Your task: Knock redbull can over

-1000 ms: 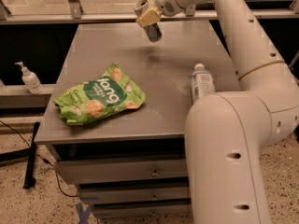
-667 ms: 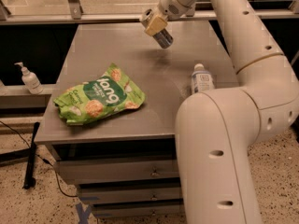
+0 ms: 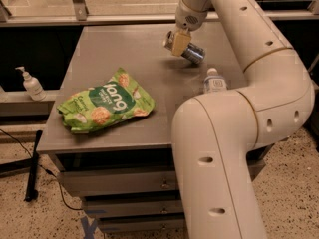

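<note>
The redbull can (image 3: 192, 53) sits at the far right part of the tabletop (image 3: 124, 49), tipped well off upright. Its long axis slants from upper left to lower right in the camera view. The silvery end points toward the far left and the darker blue end points down toward the plastic bottle (image 3: 214, 80). A shadow lies on the surface right under it, but I cannot tell whether the can touches the tabletop.

The gripper (image 3: 179, 43) reaches down from the arm (image 3: 234, 133) onto the can's middle. Its jaws are closed across the can's body, with 1 tan finger pad (image 3: 180, 42) covering part of the can's near side.

The bottle (clear, white cap, pale label) lies on its side just near of the can, partly hidden behind the arm's big elbow. A green snack bag (image 3: 107, 103) lies flat toward the near left, well apart from the can. Between the bag and the can the grey surface is bare. A pump dispenser (image 3: 31, 82) stands on a ledge off the tabletop's left side. The arm's bulk fills the near right and blocks that corner.
</note>
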Robot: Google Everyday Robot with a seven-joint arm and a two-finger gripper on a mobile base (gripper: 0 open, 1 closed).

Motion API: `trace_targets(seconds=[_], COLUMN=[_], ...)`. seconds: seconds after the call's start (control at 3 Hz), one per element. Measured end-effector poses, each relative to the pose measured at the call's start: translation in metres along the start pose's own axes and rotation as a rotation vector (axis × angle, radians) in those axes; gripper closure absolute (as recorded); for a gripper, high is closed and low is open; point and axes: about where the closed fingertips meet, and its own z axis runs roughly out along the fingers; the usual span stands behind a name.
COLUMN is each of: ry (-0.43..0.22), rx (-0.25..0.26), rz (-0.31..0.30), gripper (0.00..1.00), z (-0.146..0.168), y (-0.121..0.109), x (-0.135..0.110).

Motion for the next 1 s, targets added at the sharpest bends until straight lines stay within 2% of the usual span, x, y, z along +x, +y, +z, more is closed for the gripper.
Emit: trace_targets(seconds=[0.33,1.0], ry=[0.031,-0.03], rx=[-0.018,-0.029], rz=[-0.03,-0.073], gripper=[0.83,0.36], z=[0.003,0.002], y=[0.003,0.006], x=[0.002,-0.013])
